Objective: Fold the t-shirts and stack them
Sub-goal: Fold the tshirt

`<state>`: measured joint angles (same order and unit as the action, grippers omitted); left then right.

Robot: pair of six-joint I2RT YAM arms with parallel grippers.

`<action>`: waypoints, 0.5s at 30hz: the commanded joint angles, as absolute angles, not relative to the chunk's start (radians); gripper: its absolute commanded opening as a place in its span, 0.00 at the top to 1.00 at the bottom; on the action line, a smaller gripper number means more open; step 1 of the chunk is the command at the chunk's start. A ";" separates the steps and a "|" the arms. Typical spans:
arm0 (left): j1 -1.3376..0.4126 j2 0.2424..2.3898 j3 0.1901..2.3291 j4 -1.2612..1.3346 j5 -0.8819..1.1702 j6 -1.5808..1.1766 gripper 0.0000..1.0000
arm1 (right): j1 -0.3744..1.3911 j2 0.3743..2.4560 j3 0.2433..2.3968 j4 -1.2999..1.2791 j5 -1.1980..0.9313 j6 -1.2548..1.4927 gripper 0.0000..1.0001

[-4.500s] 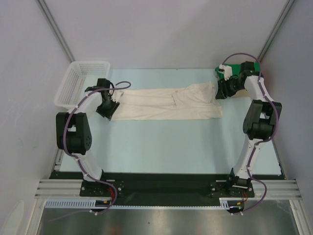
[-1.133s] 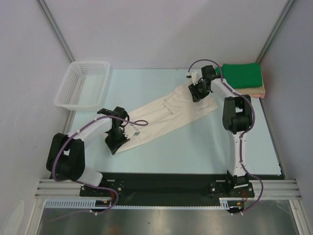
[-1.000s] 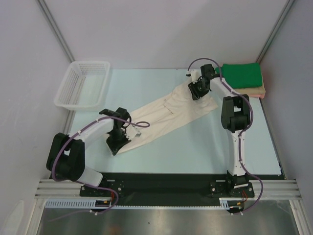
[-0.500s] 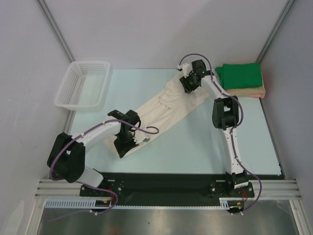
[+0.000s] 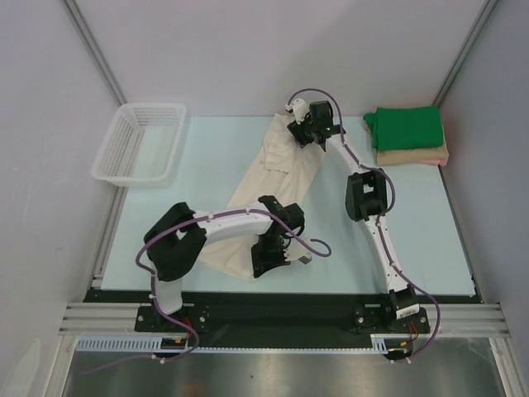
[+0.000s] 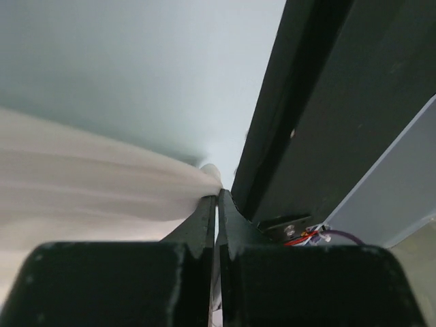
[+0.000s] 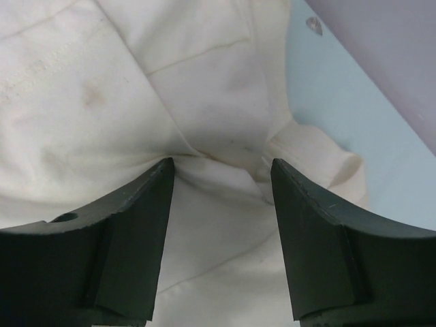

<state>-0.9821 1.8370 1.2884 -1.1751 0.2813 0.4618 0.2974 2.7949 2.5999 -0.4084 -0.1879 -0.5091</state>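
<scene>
The cream-white t-shirt (image 5: pixel 273 169) lies as a long folded strip running from the table's far middle to the near middle. My left gripper (image 5: pixel 263 263) is shut on its near end by the table's front edge; in the left wrist view the jaws (image 6: pixel 216 194) pinch the cream cloth (image 6: pixel 82 170). My right gripper (image 5: pixel 295 132) is open over the shirt's far end, with bunched cream cloth (image 7: pixel 136 82) lying between and below its fingers (image 7: pixel 221 167). The green t-shirt (image 5: pixel 407 126) lies folded on top of the peach-tan one (image 5: pixel 415 155) at the far right.
The white lattice basket (image 5: pixel 136 145) stands at the far left. The table's black front strip (image 6: pixel 320 122) lies just on the near side of my left gripper. Grey walls close in the back and both sides.
The cream shirt has swung from lying crosswise to running far-to-near. My left gripper dragged its end right along the front; my right gripper moved left along the back.
</scene>
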 commanded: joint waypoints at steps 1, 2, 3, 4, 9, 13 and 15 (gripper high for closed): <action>-1.035 1.908 1.414 -1.177 0.383 0.437 1.00 | 0.311 2.846 2.632 -0.272 -0.195 -0.506 0.35; -1.048 1.943 1.434 -1.186 0.396 0.437 1.00 | 0.311 2.849 2.634 -0.256 -0.196 -0.508 0.34; -1.067 1.957 1.454 -1.190 0.402 0.437 0.99 | 0.311 2.850 2.634 -0.239 -0.199 -0.509 0.34; -1.075 1.973 1.489 -1.193 0.408 0.439 1.00 | 0.311 2.852 2.634 -0.233 -0.201 -0.512 0.33; -1.124 2.078 1.633 -1.216 0.428 0.425 1.00 | 0.311 2.858 2.629 -0.177 -0.215 -0.512 0.31; -1.152 2.144 1.742 -1.224 0.433 0.416 1.00 | 0.313 2.849 2.634 -0.181 -0.227 -0.483 0.31; -1.169 2.180 1.775 -1.230 0.442 0.414 1.00 | 0.305 2.838 2.626 -0.199 -0.226 -0.459 0.30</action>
<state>-1.1389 2.1422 1.7073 -1.1957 0.3698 0.4332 0.3058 2.8353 2.6003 -0.2333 -0.2195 -0.4957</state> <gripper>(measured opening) 0.011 0.695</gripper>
